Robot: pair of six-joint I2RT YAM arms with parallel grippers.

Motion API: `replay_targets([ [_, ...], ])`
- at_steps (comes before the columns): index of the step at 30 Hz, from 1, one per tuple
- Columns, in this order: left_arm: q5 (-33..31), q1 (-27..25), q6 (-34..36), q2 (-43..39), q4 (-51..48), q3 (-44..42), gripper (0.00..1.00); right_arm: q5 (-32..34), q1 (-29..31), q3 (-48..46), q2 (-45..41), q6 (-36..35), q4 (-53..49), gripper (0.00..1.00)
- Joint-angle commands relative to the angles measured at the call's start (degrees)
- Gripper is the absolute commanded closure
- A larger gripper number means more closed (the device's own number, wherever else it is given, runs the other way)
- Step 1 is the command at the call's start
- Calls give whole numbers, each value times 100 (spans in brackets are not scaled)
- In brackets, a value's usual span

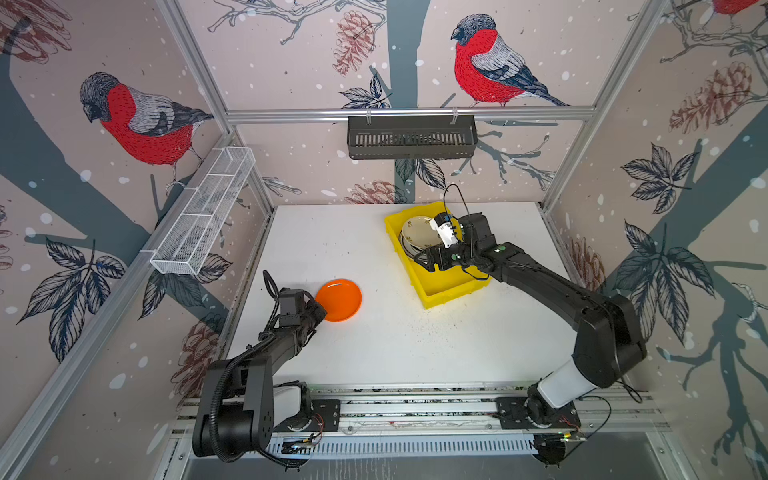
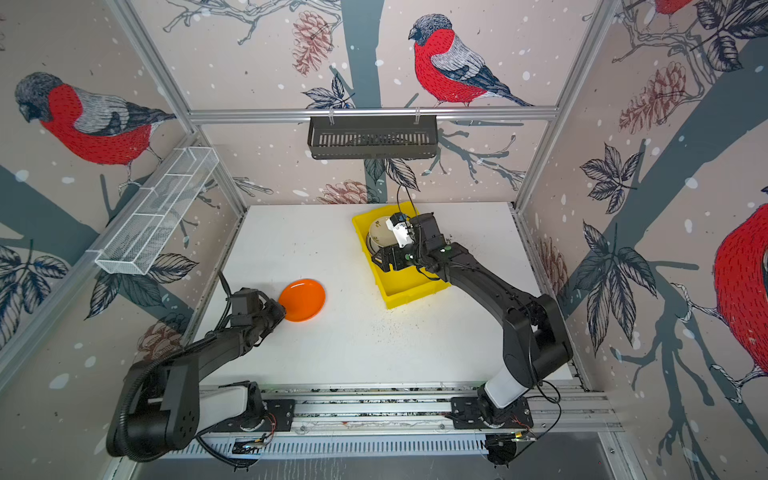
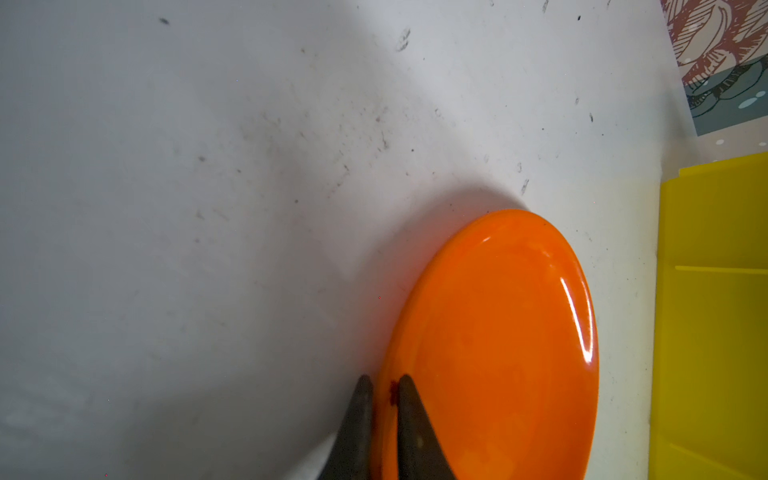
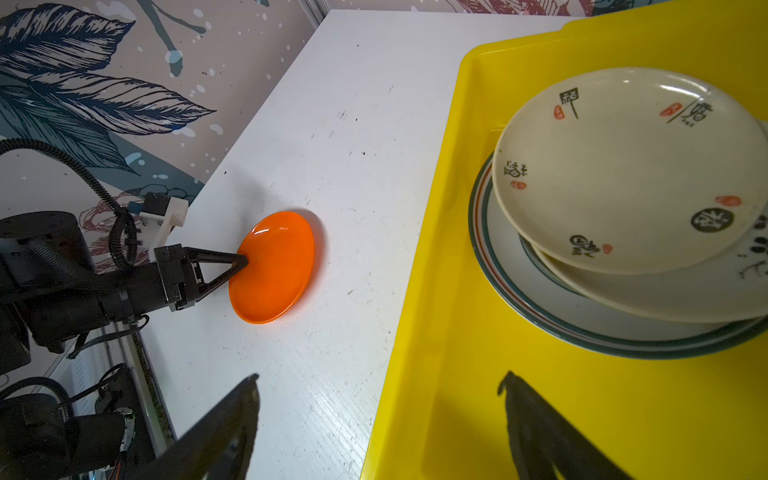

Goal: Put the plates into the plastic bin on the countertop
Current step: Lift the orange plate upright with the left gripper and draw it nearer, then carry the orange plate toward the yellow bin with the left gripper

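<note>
While left tool (image 3: 384, 378) clamps orange plate (image 3: 498, 340), right tool (image 4: 380, 376) gapes astride yellow bin (image 4: 436, 232) wall, plates (image 4: 623, 166) stacked inside.

one plate (image 1: 343, 300) lies on the countertop (image 1: 395, 353), left of the bin (image 1: 446, 293) holding stacked plates (image 1: 415, 232).

Black jointed arms (image 1: 552, 286) with white base segments (image 1: 565, 386) and corrugated black cable (image 4: 89, 178)
</note>
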Motion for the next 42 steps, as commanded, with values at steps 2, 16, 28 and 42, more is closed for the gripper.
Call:
replay_targets([
  [2, 4, 8, 182, 60, -26, -50, 88, 71, -12, -28, 46, 19, 233, 9],
  [16, 464, 9, 262, 119, 363, -36, 100, -44, -7, -152, -23, 153, 378, 9],
  [28, 857, 4, -29, -655, 299, 67, 100, -444, -17, -166, 126, 351, 541, 10],
  [42, 909, -537, -444, -1455, -18, 1046, 100, -1034, -119, -276, 109, 614, 1001, 9],
])
